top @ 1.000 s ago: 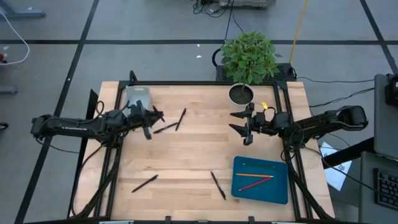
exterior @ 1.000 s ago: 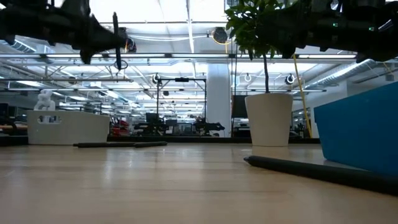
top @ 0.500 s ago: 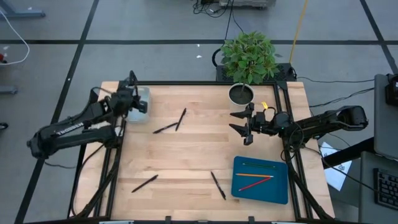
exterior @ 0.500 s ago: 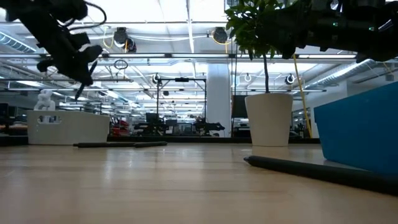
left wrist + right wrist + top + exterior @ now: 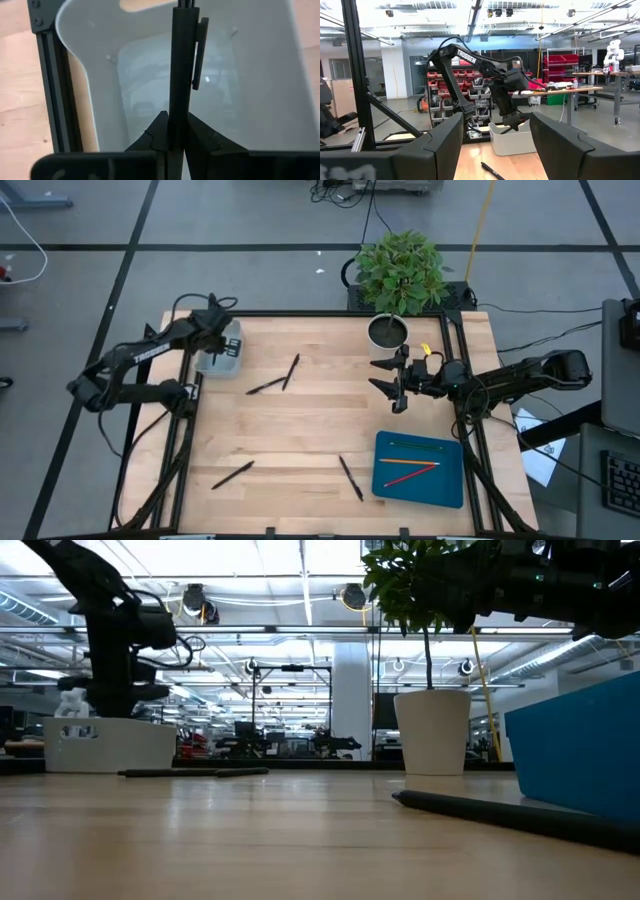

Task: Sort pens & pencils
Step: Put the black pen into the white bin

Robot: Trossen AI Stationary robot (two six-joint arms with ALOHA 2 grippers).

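My left gripper [image 5: 214,338] hangs over the white bin [image 5: 230,357] at the table's far left corner, shut on a black pen [image 5: 182,70] with a clip; in the left wrist view the bin's inside [image 5: 250,90] fills the background. Two more pens [image 5: 268,386] [image 5: 291,371] lie flat mid-table and two [image 5: 232,474] [image 5: 350,477] near the near edge. Green, orange and red pencils [image 5: 412,463] lie in the blue tray [image 5: 448,490]. My right gripper [image 5: 387,380] waits open above the table's right side. My left gripper pinches the pen's barrel [image 5: 176,117] between its two fingers [image 5: 202,135], on the stretch away from the clip [image 5: 200,50]. It comes from above, pointing down. The pen sticks out sideways from the fingers, lowered to the bin's opening.
A potted plant [image 5: 398,275] in a white pot [image 5: 388,332] stands at the far edge, close to my right gripper. The black frame rail [image 5: 47,90] runs beside the bin. Bare wood [image 5: 300,430] lies between the pens and the tray.
My left gripper has carried the pen from above the two mid-table pens toward the table's far left corner, swinging round and tipping down over the white bin. The pen has stayed in its fingers. The right arm has kept still.
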